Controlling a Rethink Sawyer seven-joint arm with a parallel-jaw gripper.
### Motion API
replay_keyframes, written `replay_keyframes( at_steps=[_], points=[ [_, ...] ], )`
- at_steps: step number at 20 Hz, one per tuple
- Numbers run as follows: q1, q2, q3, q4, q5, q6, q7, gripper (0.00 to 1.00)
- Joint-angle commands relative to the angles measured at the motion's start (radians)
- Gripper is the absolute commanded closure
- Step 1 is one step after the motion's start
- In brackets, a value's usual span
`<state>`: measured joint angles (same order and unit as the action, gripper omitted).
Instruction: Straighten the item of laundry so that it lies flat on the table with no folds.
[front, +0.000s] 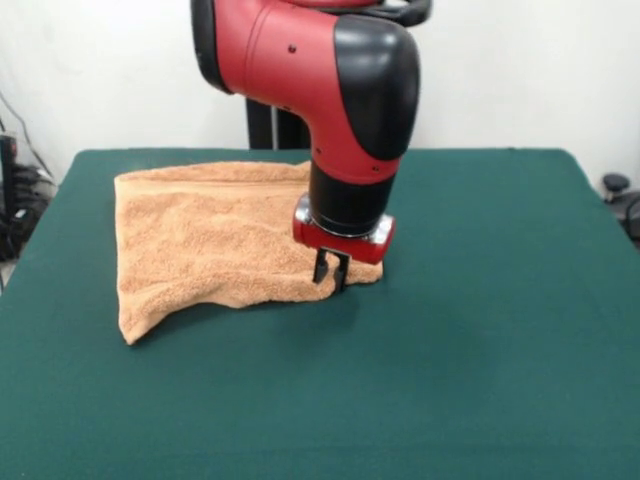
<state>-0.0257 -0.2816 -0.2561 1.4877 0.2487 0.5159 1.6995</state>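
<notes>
Towel lies on far-left part of table, orange-tan terry, mostly spread but not flat. Near edge is doubled under or over itself: a thick rolled lip runs from near-left corner along the front, and that corner pokes out toward the camera as a flap. Outline is lopsided, not square, so at least one fold is left. Far edge & left edge look roughly straight.

Gripper is down at towel's near-right corner, tips at or on the cloth edge. Jaws stand close together w/ a thin slit between; looks like they pinch the corner, but can't confirm cloth is actually between them from this angle.

Judgement: task approx. halfway. Bulk of towel is laid out; near edge & the corners there need pulling out before it lies flat.

Hidden: arm body covers towel's right side & far-right corner. Woven bands not made out. No overhead pic, so true outline is uncertain.
</notes>
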Motion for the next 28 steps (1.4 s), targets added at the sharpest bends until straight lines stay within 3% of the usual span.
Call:
replay_keyframes(
  at_steps=[1, 14, 28],
  points=[
    [0.089, 0.125, 0.142, -0.166, 0.163, -0.038, 0.357, 1.00],
    [0.140, 0.165, 0.106, -0.203, 0.265, -0.041, 0.356, 1.00],
    [0.130, 0.135, 0.089, -0.118, 0.238, -0.130, 0.295, 1.00]
  ],
)
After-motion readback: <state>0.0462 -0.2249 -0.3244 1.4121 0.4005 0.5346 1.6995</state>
